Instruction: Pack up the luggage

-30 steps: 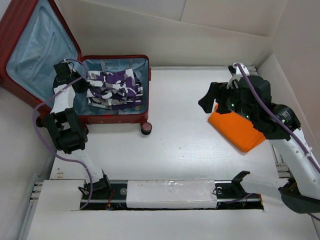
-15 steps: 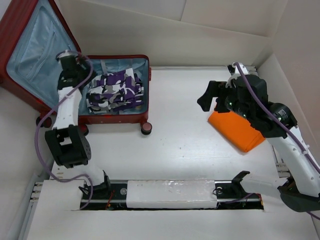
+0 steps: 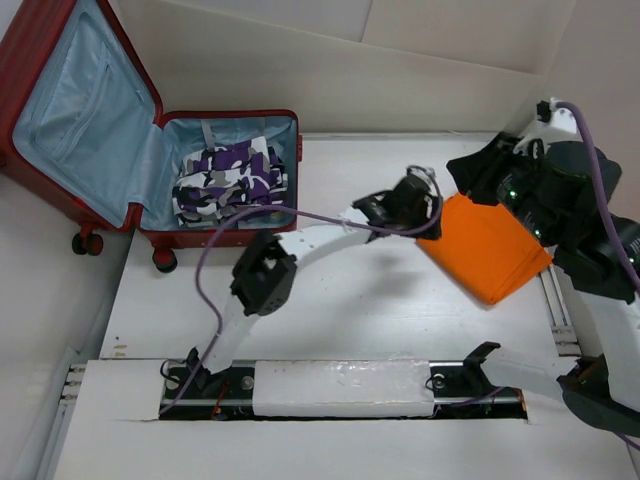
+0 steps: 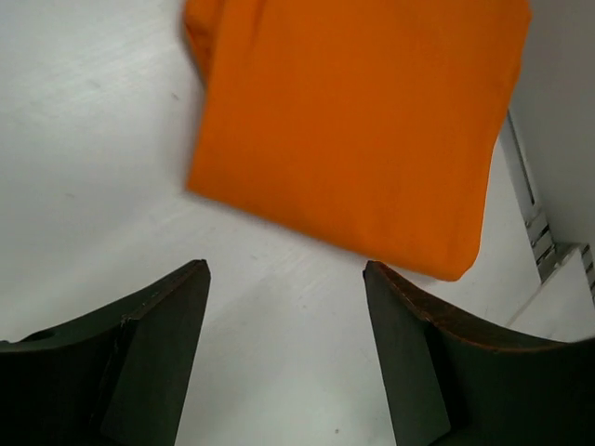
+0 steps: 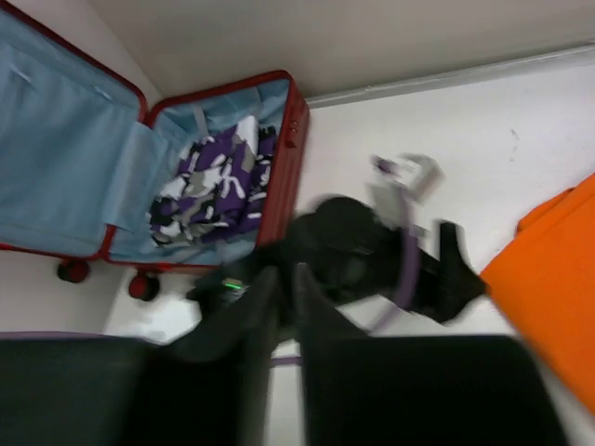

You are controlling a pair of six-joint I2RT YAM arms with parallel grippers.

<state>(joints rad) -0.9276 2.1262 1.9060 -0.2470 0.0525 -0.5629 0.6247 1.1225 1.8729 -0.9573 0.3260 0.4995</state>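
- Two tools; left tool (image 4: pixel 285 279), jaws apart, above tabletop (image 3: pixel 350 300) beside orange cloth (image 4: pixel 353 121).
- Second, right tool (image 5: pixel 286 307): closed together, nothing visible between.
- Open luggage (image 3: pixel 80 110) at tabletop's far-left corner, patterned clothes (image 3: pixel 230 180) inside.

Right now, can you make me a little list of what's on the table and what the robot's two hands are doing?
luggage: open, lid leaning back, at the far left of the table
inside luggage: purple, white and grey patterned clothes
orange cloth: folded, on the table at the right, outside the luggage
left gripper: open, empty, facing the orange cloth
right gripper: fingers nearly together, nothing between them
not yet packed: the orange cloth
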